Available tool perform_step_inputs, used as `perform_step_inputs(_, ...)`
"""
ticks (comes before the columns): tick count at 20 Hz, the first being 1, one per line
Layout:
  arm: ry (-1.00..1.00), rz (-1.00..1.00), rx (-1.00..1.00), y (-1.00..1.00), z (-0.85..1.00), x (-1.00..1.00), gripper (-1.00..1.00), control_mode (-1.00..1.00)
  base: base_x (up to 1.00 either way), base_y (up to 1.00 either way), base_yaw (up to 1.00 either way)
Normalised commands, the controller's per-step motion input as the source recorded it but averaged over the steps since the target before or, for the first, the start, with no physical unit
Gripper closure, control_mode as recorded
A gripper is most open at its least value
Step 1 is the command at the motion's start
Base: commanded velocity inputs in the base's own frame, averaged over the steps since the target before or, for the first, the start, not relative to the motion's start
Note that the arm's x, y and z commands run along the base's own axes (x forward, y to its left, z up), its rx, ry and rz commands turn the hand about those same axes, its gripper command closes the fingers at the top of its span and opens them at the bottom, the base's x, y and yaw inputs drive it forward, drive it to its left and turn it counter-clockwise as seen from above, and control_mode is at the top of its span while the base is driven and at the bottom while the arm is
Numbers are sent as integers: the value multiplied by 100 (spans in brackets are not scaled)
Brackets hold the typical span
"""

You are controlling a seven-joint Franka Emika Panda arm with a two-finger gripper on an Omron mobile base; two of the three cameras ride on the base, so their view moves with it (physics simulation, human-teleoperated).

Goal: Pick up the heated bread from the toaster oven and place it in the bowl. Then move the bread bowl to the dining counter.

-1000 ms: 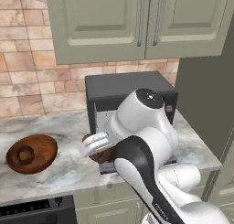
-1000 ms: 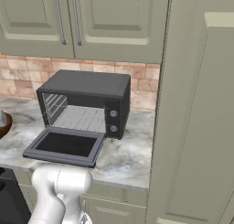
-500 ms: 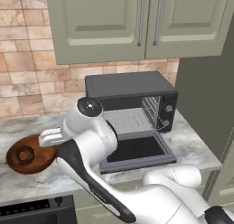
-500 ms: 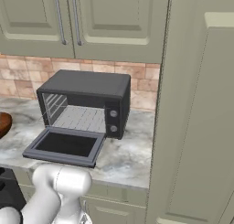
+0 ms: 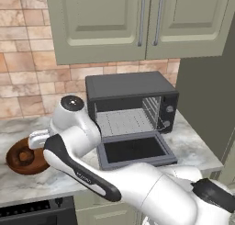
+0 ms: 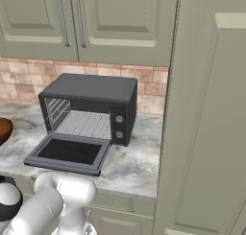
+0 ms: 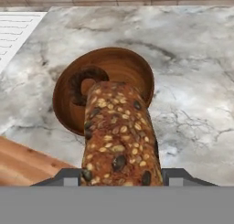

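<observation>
We're seeing the heated bread [image 7: 119, 136] in the hand view as a seeded brown chunk rising from between the two dark finger tips at the bottom edge, w/ the gripper [image 7: 119, 176] clamped on it, one tip showing on each side of the loaf. The bread's far end is overlapping the bowl [image 7: 123, 65] in that view, so it's hanging above the bowl, over about its middle; whether it's touching the wood we can't tell. The bowl is sitting on the marble counter [image 7: 192, 72], and a dark ring-shaped thing [image 7: 84, 81] is lying inside it toward the left. In the left base view we're looking at the same bowl [image 5: 18, 162] at the counter's left end, w/ the arm's white wrist [image 5: 69, 120] bending down over it. The toaster oven [image 5: 131, 88] is standing to the right of that, well apart from the bowl, door [image 5: 135, 149] dropped flat, wire rack [image 5: 124, 121] bare, knobs on the right side. In the right base view the oven [image 6: 91, 92] is sitting mid-counter w/ the bowl's edge [image 6: 4, 128] just peeking in at the left border. Brick wall [image 5: 27, 59] and green cabinets [image 5: 105, 22] are standing behind and above.
</observation>
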Motion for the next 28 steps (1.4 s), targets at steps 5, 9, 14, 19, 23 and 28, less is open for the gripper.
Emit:
perform_step_inputs(5,-1,1,0,35,-37,29,100,-100,0,0,0)
perform_step_inputs(9,-1,0,0,52,-17,49,-100,-100,0,0,0)
perform_step_inputs(14,1,0,0,25,-4,26,-100,-100,0,0,0)
perform_step_inputs(19,0,0,0,1,-2,2,-100,-100,0,0,0)
perform_step_inputs(23,3,-14,4,-43,6,-41,-100,-100,0,0,0)
perform_step_inputs(28,16,-27,14,-83,14,-52,-100,-100,0,0,0)
